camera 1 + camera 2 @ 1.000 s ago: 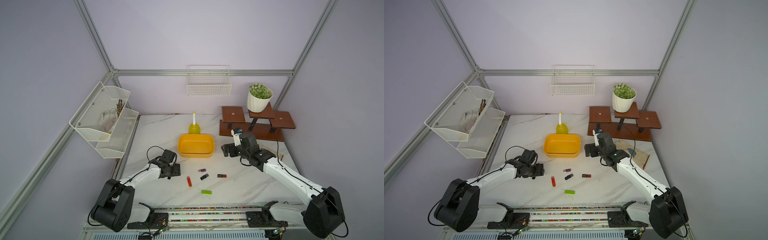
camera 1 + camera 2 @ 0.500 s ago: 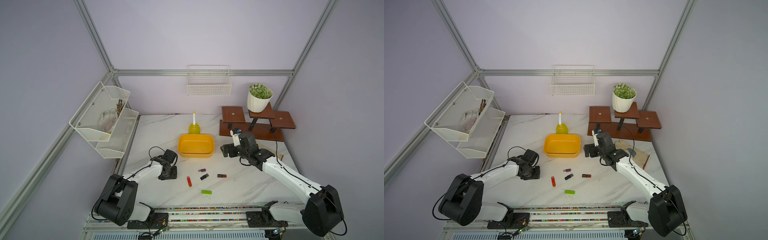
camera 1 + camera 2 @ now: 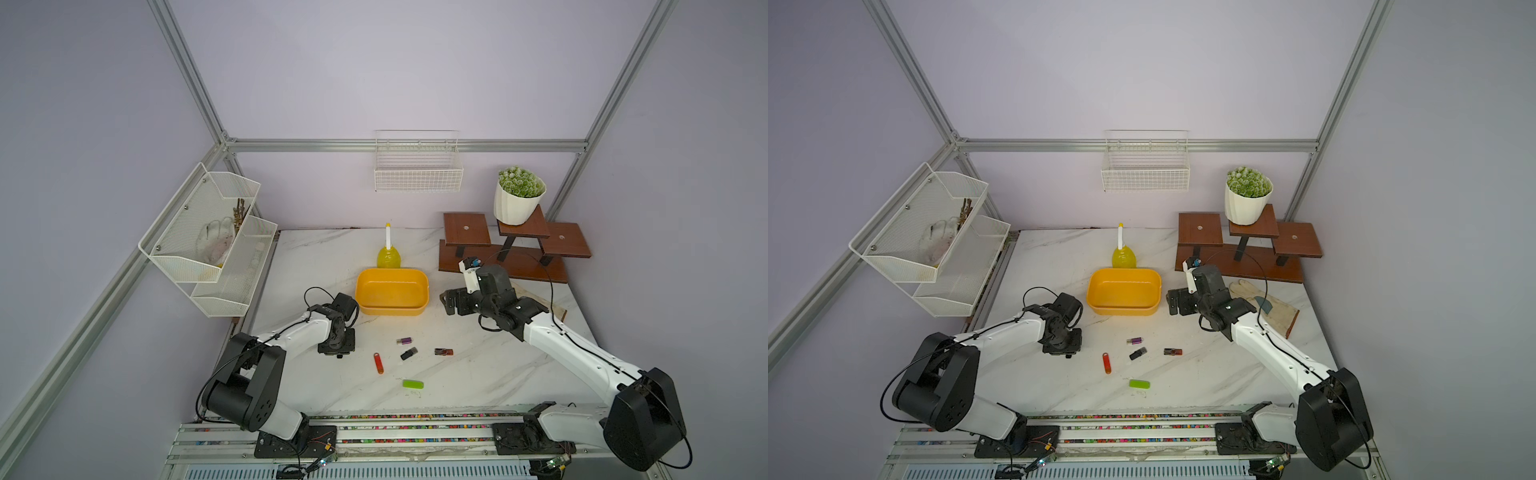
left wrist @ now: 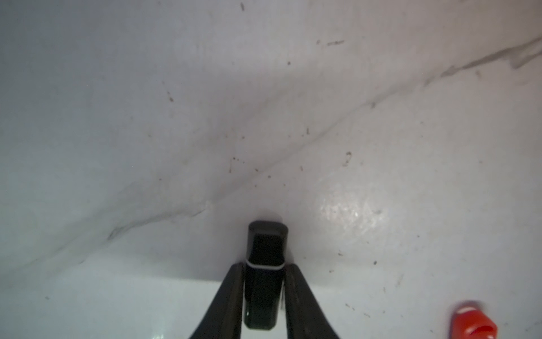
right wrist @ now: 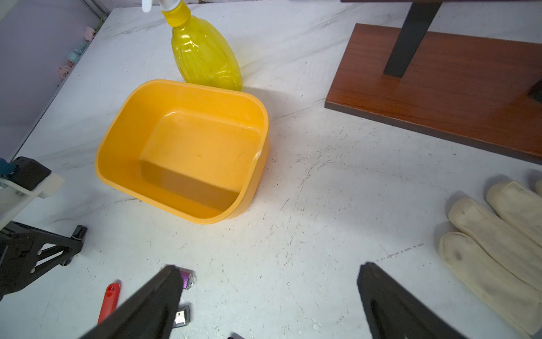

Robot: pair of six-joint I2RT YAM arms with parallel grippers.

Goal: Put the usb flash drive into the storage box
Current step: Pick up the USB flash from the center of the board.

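**Ana:** Marble tabletop (image 3: 316,266), lilac walls, a scatter of small drives. Where is the one that matters?

**Ben:** Under the left gripper (image 4: 264,267), on the left arm's side of the table. Its jaws are drawn in narrow on the black usb flash drive (image 4: 266,242), one finger against each long side. The drive looks to lie flat on the marble, not yet lifted.

**Ana:** And the storage box (image 3: 391,309)?

**Ben:** Apart from it, farther back and toward the middle, with a yellow spray bottle (image 3: 388,258) just behind.

**Ana:** What could go wrong?

**Ben:** I judge that the hold sits near the middle of a small, smooth body, but it may still pivot or slip out on the lift. A low carry could clip the box's rim and shove the box into the bottle. The right gripper (image 5: 269,267) hangs spread wide and empty near the box's other end, so crowding there is possible.

**Ana:** Which view tells you what?

**Ben:** Both wrist views show the drive between the fingers. In both top views the gripper covers nearly all of it. The right wrist view shows the box's floor bare, and a work glove (image 5: 492,234) lying close by. The top views give the spacing between pickup spot and box, and the green drive (image 3: 412,383) nearest the front.
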